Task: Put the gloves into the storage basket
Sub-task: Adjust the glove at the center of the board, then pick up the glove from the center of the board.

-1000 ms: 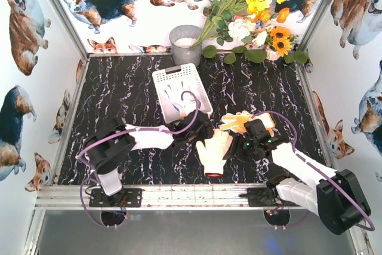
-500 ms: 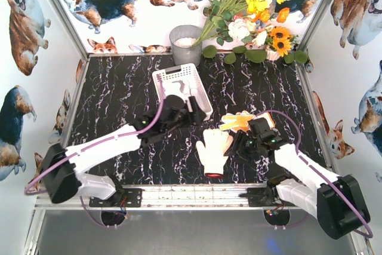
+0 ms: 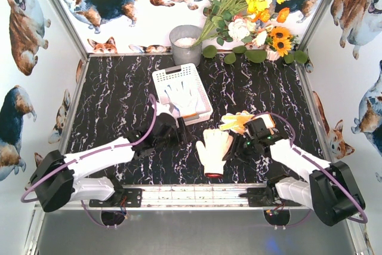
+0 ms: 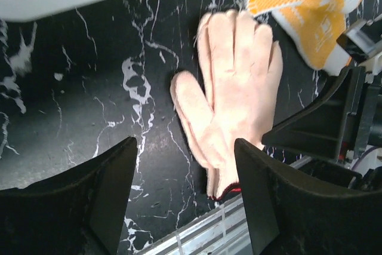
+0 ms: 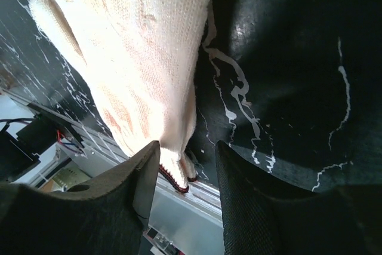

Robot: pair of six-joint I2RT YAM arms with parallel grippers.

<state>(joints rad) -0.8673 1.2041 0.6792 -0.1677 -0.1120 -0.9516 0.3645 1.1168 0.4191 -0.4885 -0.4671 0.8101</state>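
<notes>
Left gripper (image 4: 184, 147) open and empty, hovering over the table (image 3: 113, 106) just near of the basket (image 3: 160, 91), which holds a white glove (image 3: 182, 97). Cream glove (image 3: 213, 147) lies flat on the table, near and right of the basket, fingers pointing far and cuff toward the near edge; yellow glove (image 3: 237, 122) lies just beside its fingertips on the far right. Right gripper (image 5: 188, 147) open, gripping nothing, low over the cream glove's right edge by the cuff.

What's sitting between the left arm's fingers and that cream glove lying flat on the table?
Nothing: there is only bare black marbled table between the left fingers and the cream glove, as the top view shows. The left wrist view agrees.
</notes>
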